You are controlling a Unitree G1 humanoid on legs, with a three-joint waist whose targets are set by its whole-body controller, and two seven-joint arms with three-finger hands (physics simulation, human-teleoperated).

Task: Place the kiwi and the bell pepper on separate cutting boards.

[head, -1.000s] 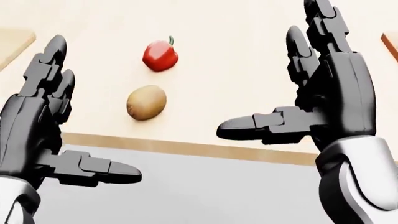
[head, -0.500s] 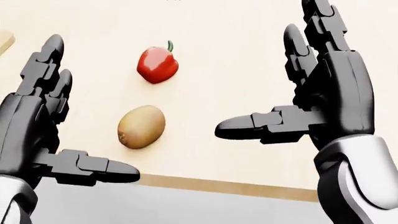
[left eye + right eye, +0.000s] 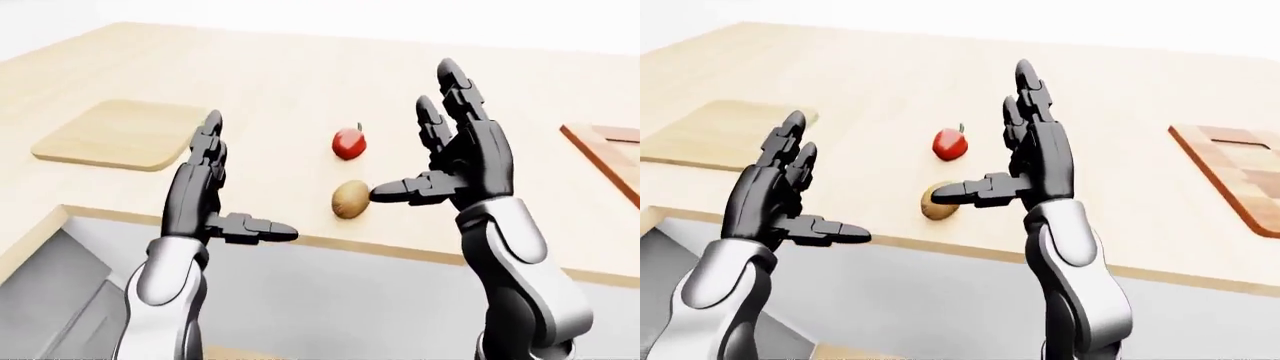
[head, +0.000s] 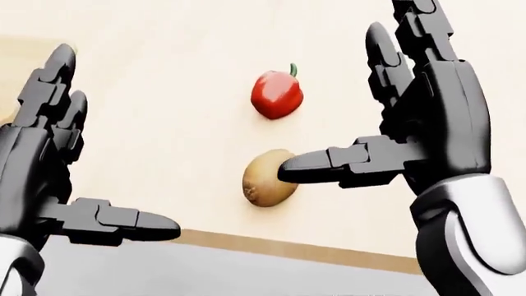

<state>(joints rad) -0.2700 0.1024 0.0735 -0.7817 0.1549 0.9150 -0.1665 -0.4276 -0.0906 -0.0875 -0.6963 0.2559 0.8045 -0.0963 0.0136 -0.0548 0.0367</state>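
Fuzzy brown oval kiwi (image 4: 269, 177) near the edge of the pale wooden counter (image 3: 300, 82), just left of the black three-fingered right hand (image 4: 411, 129), long axis tilted up-right toward the glossy red bell pepper (image 4: 277, 94) above it. Both hands splayed and holding nothing, left hand (image 4: 49, 166) well apart at the left. Against half a second earlier, whole head view shifted with the camera, fruit slid rightward, right thumb tip now overlapping the kiwi.

Black three-fingered left robot hand (image 3: 205, 196), matching right robot hand (image 3: 462, 161), glossy white forearms
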